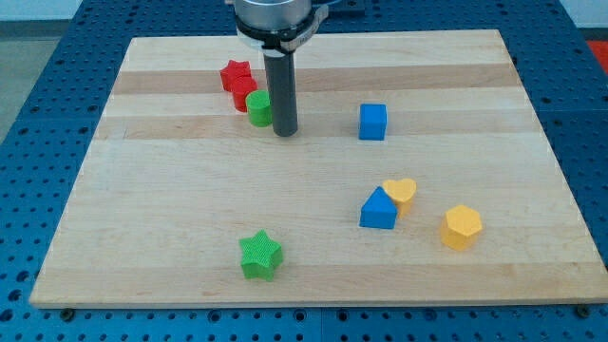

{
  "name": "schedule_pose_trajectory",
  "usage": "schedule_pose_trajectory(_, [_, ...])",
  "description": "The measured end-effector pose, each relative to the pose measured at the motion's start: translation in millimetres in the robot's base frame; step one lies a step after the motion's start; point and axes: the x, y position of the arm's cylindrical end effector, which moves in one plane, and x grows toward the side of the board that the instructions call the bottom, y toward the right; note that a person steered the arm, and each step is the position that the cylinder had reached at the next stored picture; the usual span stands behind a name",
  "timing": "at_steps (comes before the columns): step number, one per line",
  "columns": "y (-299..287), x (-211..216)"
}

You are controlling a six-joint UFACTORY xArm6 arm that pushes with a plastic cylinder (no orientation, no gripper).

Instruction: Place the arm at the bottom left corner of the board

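Observation:
My tip (pixel 285 132) rests on the wooden board (pixel 171 218) in its upper middle part. It stands just right of a green cylinder (pixel 259 108), close to it or touching. A red star (pixel 237 75) and a red block (pixel 246 95) sit just up and left of the cylinder. A blue cube (pixel 372 122) lies to the tip's right. The board's bottom left corner (pixel 38 299) is far from the tip, down and to the left.
A green star (pixel 260 256) lies near the bottom edge, left of centre. A blue triangular block (pixel 378 210) touches a yellow heart (pixel 401 193) at the lower right. A yellow hexagon (pixel 462 227) sits further right. A blue perforated table surrounds the board.

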Motion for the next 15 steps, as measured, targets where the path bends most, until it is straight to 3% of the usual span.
schedule_pose_trajectory(5, [-11, 89])
schedule_pose_trajectory(10, [-116, 162])
schedule_pose_trajectory(11, [-117, 202])
schedule_pose_trajectory(12, [-116, 216])
schedule_pose_trajectory(15, [-53, 217])
